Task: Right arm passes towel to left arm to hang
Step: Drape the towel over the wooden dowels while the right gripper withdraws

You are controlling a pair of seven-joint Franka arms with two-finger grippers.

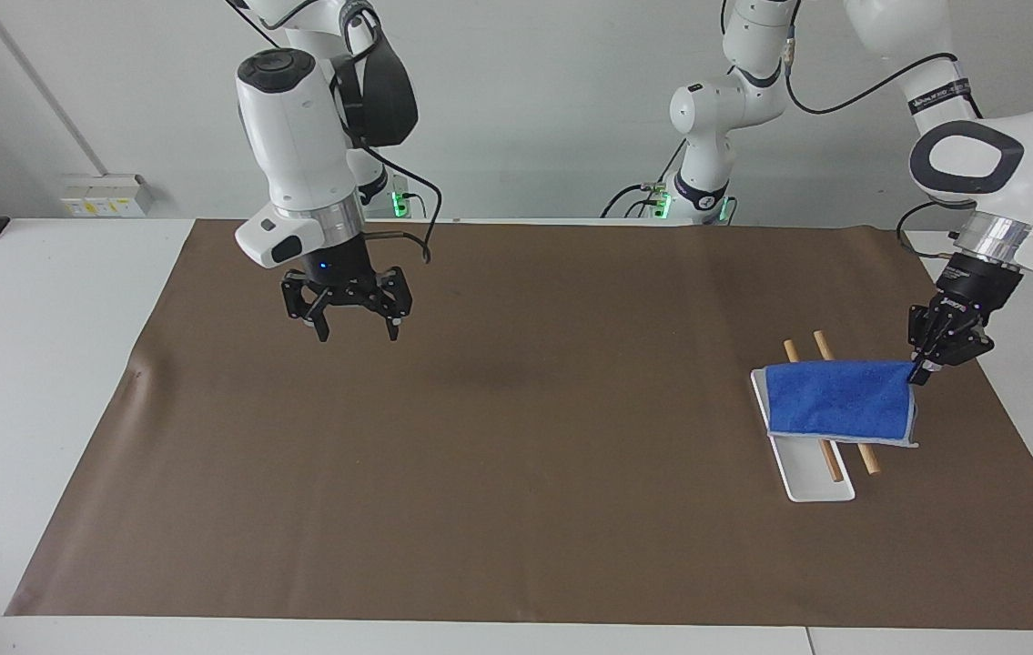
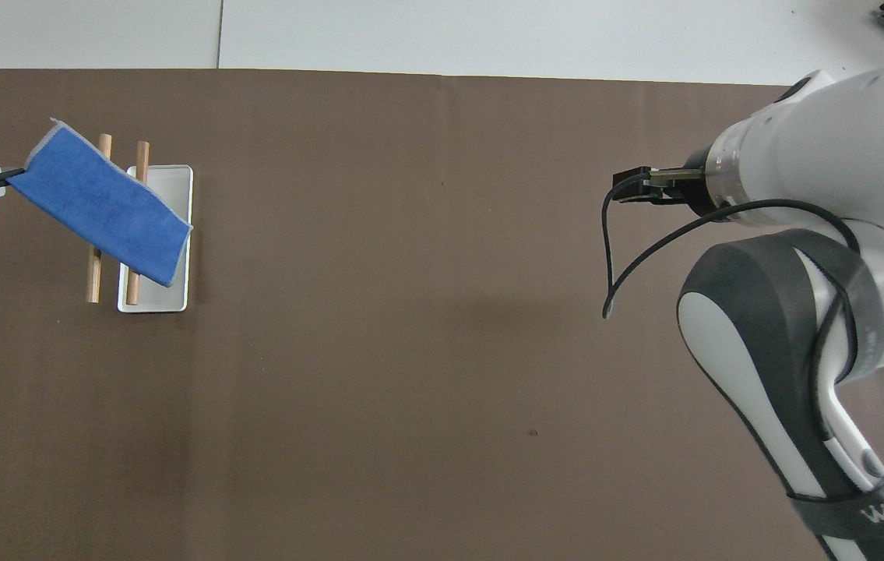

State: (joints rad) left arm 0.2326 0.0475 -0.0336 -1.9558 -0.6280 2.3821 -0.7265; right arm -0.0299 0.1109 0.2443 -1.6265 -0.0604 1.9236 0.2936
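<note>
Overhead view shows a white tray (image 2: 177,300) on the brown mat (image 2: 410,351) at the left arm's end of the table, carrying a rack with two wooden rods (image 1: 869,464). Draped over the rods lies the blue towel (image 1: 839,400), one corner pinched in the closed left gripper (image 1: 918,372). Over bare mat hangs the right gripper (image 1: 354,329), upright, pointing down, fingers spread and holding nothing.

A small bright-blue rectangular cloth towel (image 1: 839,402) with thin grey edging lies spread flat across two wooden rods of a small white-based rack (image 1: 812,473), toward the left arm's end of the table. One corner is pinched in the left arm's black two-finger gripper (image 1: 919,373).
</note>
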